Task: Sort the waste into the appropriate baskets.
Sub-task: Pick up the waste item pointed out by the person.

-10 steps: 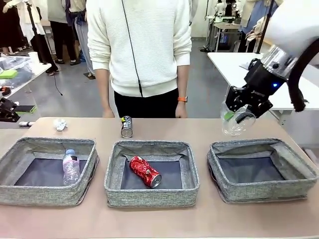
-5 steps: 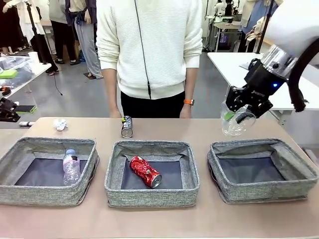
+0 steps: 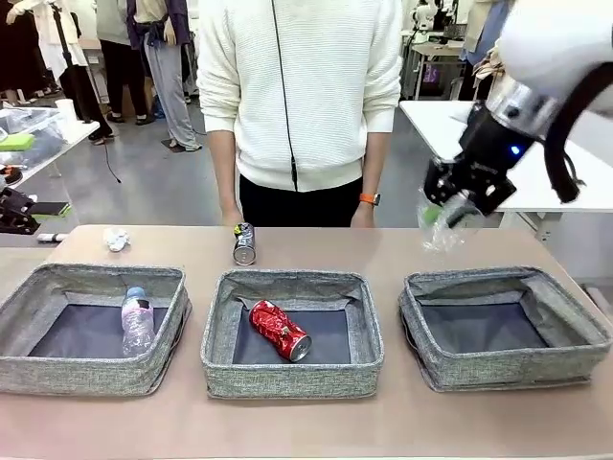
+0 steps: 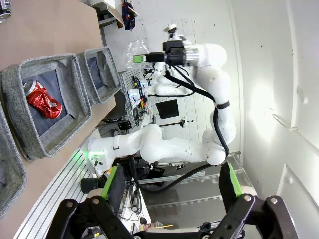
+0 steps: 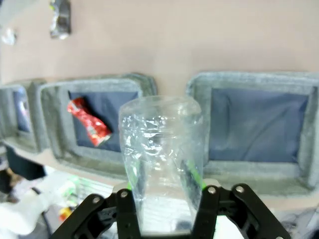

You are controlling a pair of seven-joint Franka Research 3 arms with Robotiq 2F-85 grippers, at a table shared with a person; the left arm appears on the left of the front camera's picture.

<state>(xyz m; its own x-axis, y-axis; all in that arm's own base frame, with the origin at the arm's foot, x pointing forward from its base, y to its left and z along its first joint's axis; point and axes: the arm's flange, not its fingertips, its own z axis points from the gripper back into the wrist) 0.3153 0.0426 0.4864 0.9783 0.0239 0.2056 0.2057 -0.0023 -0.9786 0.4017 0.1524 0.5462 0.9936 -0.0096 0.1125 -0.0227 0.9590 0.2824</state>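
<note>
My right gripper (image 3: 450,206) is shut on a clear plastic bottle (image 3: 441,230), held in the air above the far left corner of the right basket (image 3: 508,369). In the right wrist view the bottle (image 5: 162,144) stands between my fingers, over the table. A dented red can (image 3: 280,330) lies in the middle basket (image 3: 287,379). A blue-capped bottle (image 3: 136,321) lies in the left basket (image 3: 86,374). A dark printed can (image 3: 243,243) and a white paper wad (image 3: 116,240) sit on the table behind the baskets. My left gripper (image 4: 172,181) is open, off to the table's side.
A person in a white sweater (image 3: 306,86) stands at the far edge, hands down near the table. Bare table (image 3: 306,426) runs in front of the baskets. A white table (image 3: 431,120) stands behind at the right.
My right gripper has lifted the bottle higher and slightly to the left. The person has stepped a little to the right. The left gripper has stayed open.
</note>
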